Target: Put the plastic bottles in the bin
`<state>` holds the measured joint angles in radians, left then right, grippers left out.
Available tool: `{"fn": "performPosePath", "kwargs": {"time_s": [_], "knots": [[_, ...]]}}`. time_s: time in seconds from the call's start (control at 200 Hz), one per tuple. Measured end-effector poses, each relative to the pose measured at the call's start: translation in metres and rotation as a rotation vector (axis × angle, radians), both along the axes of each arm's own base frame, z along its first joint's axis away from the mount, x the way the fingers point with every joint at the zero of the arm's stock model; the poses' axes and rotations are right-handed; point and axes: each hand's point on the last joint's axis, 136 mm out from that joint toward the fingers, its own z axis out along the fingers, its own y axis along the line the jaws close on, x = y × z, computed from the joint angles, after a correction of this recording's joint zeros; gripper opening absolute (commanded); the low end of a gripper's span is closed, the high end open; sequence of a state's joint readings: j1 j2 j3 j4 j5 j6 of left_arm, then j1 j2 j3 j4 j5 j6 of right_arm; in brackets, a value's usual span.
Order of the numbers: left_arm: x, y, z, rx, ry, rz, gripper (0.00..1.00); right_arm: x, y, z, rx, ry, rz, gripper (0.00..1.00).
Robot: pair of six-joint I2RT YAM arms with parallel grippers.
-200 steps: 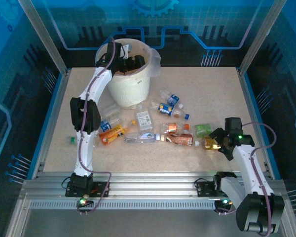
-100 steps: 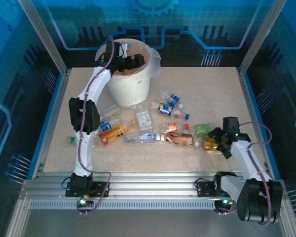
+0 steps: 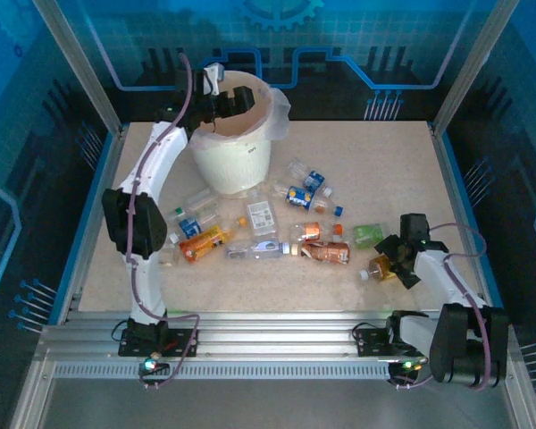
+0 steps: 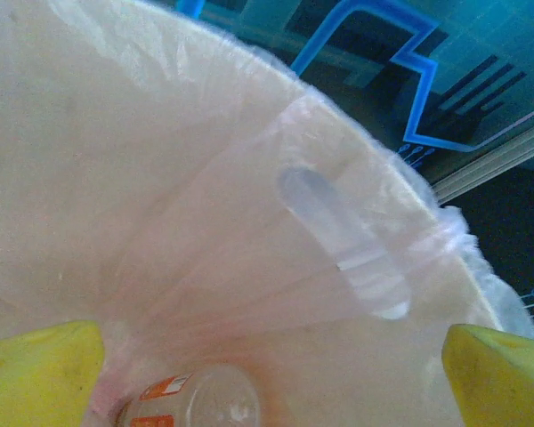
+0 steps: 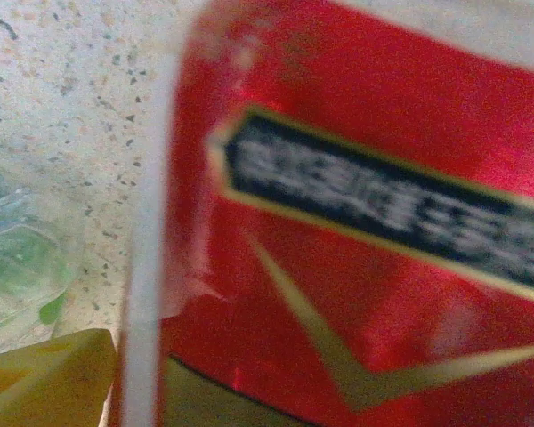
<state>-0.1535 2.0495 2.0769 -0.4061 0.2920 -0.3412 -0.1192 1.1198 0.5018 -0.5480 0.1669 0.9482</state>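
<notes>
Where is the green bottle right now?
Top view: the green bottle lies on the table's right side, just beyond the right gripper and right of the copper bottle.

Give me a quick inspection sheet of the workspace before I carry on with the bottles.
Surface: speckled beige table, bottles strewn across its middle.
Job's things: lined bin far, left of centre, one orange-labelled bottle inside; about a dozen plastic bottles on the table.
Clutter: nothing seen.
Pincers: left pincer open over the bin, empty; right pincer at a red-labelled bottle, grip unclear.
Cables: purple leads run along both arms.
Surroundings: blue panelled walls, metal rail at the near edge.
</notes>
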Motion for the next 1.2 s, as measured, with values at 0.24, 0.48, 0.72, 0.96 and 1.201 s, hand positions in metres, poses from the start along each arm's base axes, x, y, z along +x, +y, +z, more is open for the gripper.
{"fn": "performPosePath", "kwargs": {"time_s": [0.24, 0.48, 0.72, 0.96, 1.201], "knots": [[-0.025, 0.004, 0.026, -0.006, -0.047, 0.007, 0.99, 0.006, -0.001, -0.002, -0.003, -0.015, 0.001, 0.65], [-0.059, 0.003, 0.046, -0.033, -0.071, 0.002, 0.99, 0.003, -0.001, 0.019, -0.013, -0.07, 0.011, 0.53], [-0.111, -0.013, 0.07, -0.061, -0.122, -0.063, 0.99, 0.021, 0.001, 0.105, -0.038, -0.335, 0.042, 0.5], [-0.17, -0.061, 0.074, -0.1, -0.166, -0.247, 0.99, 0.048, 0.023, 0.175, -0.024, -0.517, 0.148, 0.5], [-0.224, -0.133, 0.033, -0.07, -0.155, -0.517, 0.99, 0.099, 0.08, 0.227, -0.017, -0.617, 0.368, 0.51]]}}
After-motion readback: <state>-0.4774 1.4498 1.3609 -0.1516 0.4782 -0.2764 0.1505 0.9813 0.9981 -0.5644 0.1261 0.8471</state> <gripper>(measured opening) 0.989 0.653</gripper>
